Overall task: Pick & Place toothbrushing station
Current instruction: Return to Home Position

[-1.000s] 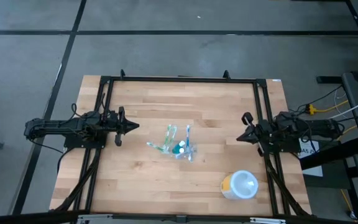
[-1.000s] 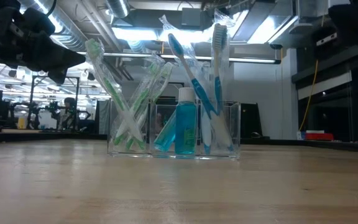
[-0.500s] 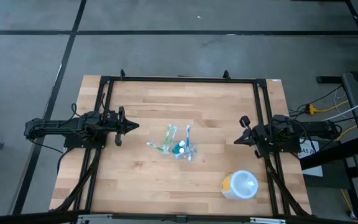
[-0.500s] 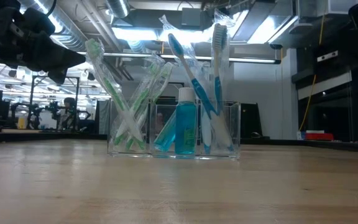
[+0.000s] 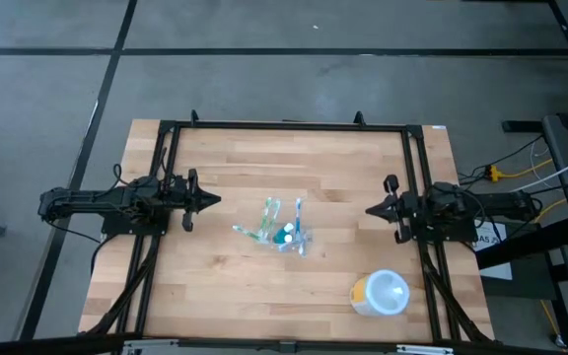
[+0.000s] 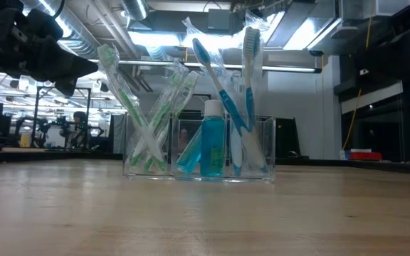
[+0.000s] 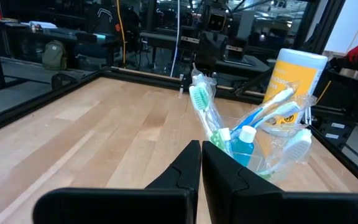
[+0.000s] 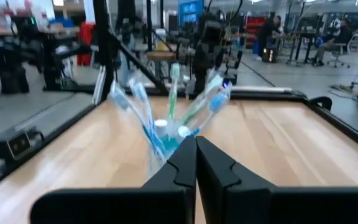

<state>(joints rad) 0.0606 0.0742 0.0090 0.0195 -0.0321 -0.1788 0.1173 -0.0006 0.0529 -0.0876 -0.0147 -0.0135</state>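
At centre, toothbrushing station point(image 5: 282, 230) sits between left gripper point(image 5: 216, 200) and right gripper point(image 5: 369, 210), both clenched.

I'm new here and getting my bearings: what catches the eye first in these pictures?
A clear holder stands at the middle of the table, with green toothbrushes and blue toothbrushes flanking a teal bottle. A white canister stands near the right gripper. That and the left gripper sit at opposite sides, jaws shut.
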